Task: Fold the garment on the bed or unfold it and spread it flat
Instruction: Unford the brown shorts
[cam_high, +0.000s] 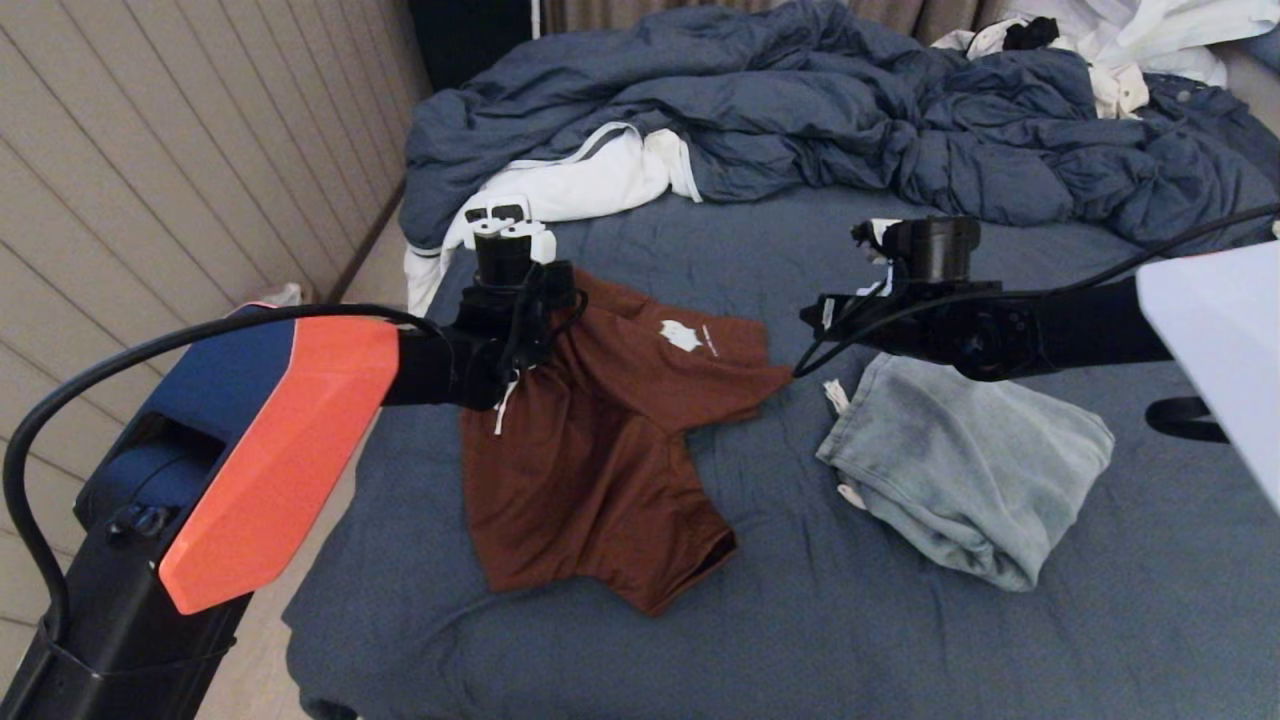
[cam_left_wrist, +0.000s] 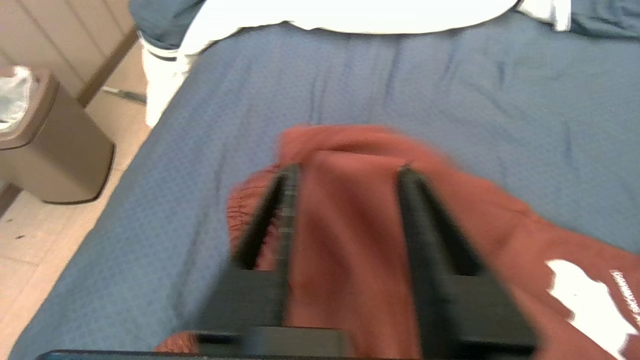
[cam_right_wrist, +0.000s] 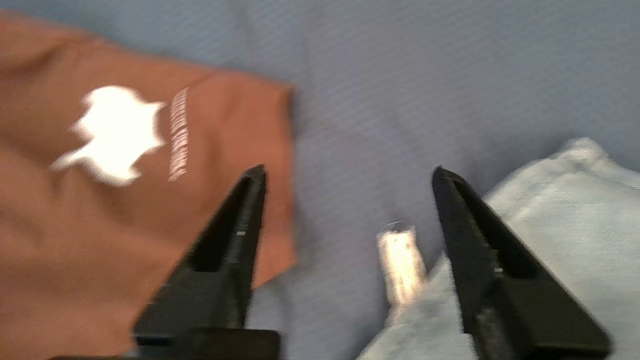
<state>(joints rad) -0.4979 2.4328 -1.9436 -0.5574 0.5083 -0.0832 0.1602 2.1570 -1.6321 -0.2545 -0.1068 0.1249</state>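
Garment under work: rust-brown shorts with a white logo, lying rumpled on the slate-blue sheet of the bed, waistband toward the left arm, the two legs splayed apart. The left hand hangs over the waistband end with its fingers apart and nothing between them; the right hand hangs over bare sheet between the shorts' logo leg and a pale grey-blue garment, fingers wide apart, empty. Risks, as judged: a low pinch could gather the sheet along with the fabric and drag it; the right hand sits close enough to the pale garment and its drawstring tip to catch that instead. The head view hides the left fingertips behind the wrist, and the right ones are unclear there. Both wrist views are blurred, so contact with the cloth cannot be confirmed. The duvet lies heaped at the far side.
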